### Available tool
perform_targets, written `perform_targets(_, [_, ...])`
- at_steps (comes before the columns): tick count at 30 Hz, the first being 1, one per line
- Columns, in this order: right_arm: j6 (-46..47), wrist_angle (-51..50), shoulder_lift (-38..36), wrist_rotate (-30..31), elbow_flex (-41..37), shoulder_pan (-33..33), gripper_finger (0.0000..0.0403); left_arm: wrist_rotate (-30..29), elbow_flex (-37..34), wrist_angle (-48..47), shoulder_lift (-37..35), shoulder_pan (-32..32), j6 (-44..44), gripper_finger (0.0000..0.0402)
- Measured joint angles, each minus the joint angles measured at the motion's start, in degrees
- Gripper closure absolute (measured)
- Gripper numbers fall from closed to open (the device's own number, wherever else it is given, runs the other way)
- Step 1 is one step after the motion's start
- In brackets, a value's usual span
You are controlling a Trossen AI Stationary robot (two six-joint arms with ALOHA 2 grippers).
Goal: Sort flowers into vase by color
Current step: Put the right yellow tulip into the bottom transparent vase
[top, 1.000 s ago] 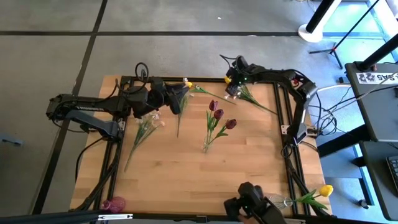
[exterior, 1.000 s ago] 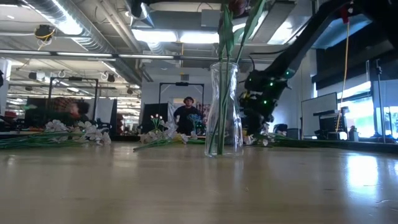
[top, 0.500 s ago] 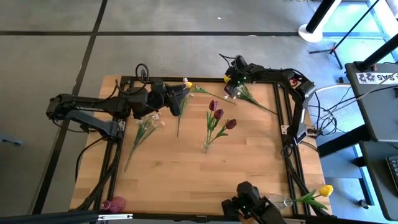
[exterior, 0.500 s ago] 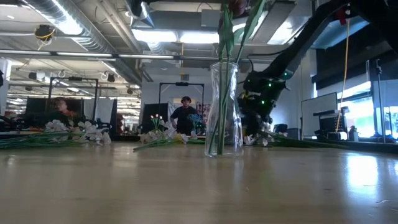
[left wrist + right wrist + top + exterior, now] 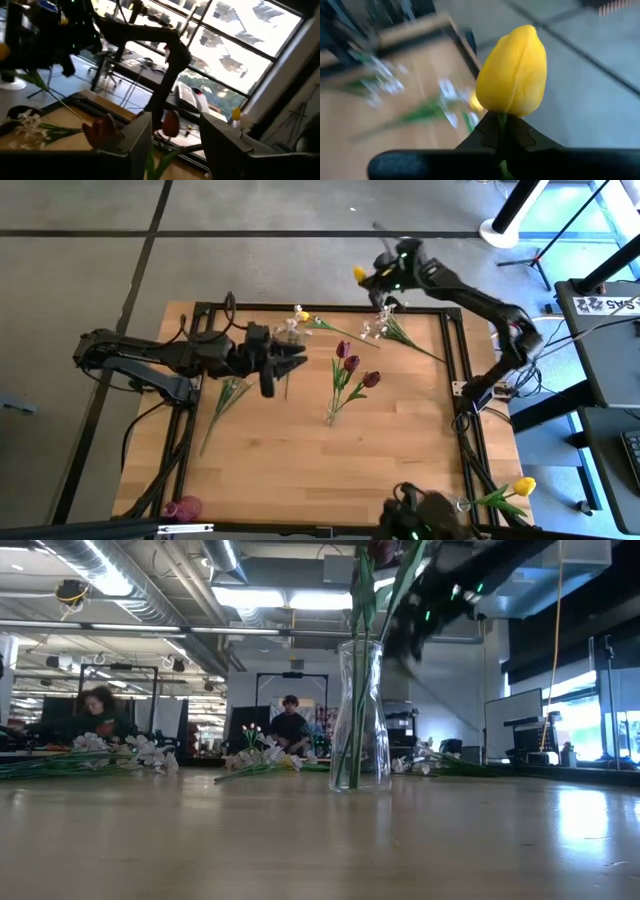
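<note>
My right gripper (image 5: 375, 277) is raised above the table's far edge and is shut on a yellow tulip (image 5: 359, 274); its bloom fills the right wrist view (image 5: 512, 72). My left gripper (image 5: 290, 360) is open and empty, left of the clear glass vase (image 5: 358, 715) that holds dark red tulips (image 5: 350, 363). The red blooms (image 5: 102, 131) show past its fingers in the left wrist view. A white-pink spray (image 5: 228, 392) lies on the table under the left arm. Another spray (image 5: 378, 330) lies at the far right. A second yellow tulip (image 5: 303, 315) lies near the far edge. My right gripper pinches the yellow tulip's stem just below the bloom (image 5: 501, 122) between its two fingers. The bloom stands out past the fingertips. The tulip is lifted clear of the table; more of its stem shows below the gripper.
A pink vase (image 5: 183, 508) stands at the near left corner. A glass vase with a yellow tulip (image 5: 520, 486) stands at the near right. A black frame (image 5: 460, 380) runs round the table top. People sit in the room beyond the table (image 5: 290, 725).
My right gripper has risen from the table's far edge with the yellow tulip, lifting it clear and carrying it up and a little beyond the far edge. My left gripper has moved toward the near edge and toward the glass vase.
</note>
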Motion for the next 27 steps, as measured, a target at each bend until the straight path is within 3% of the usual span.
perform_targets(5, [3.3, 0.6, -8.8, -1.4, 1.3, 5.8, 0.0399, 0.3, 0.0, -0.9, -2.8, -2.7, 3.0, 0.0241])
perform_targets(11, [10.0, 7.3, -17.2, -1.5, 1.3, 18.4, 0.0396, 0.6, 0.0, -1.2, -5.8, -4.9, 2.4, 0.0241])
perform_targets(13, [12.4, 9.6, -19.7, -1.4, 1.3, 22.9, 0.0399, 4.0, 0.0, -1.3, -6.0, -6.3, 4.8, 0.0241])
perform_targets(18, [13.7, 12.5, -26.0, -1.5, 1.3, 33.0, 0.0397, 18.6, 0.0, 1.0, -5.9, -9.9, 10.3, 0.0241])
perform_targets(24, [13.3, 11.4, -32.3, -10.3, 1.3, 42.7, 0.04, 20.0, 0.0, 6.3, -5.8, -13.9, 9.5, 0.0241])
perform_targets(27, [13.0, 10.4, -34.2, -12.4, 1.3, 49.1, 0.04, 19.9, 0.0, 8.1, -5.8, -15.7, 4.1, 0.0241])
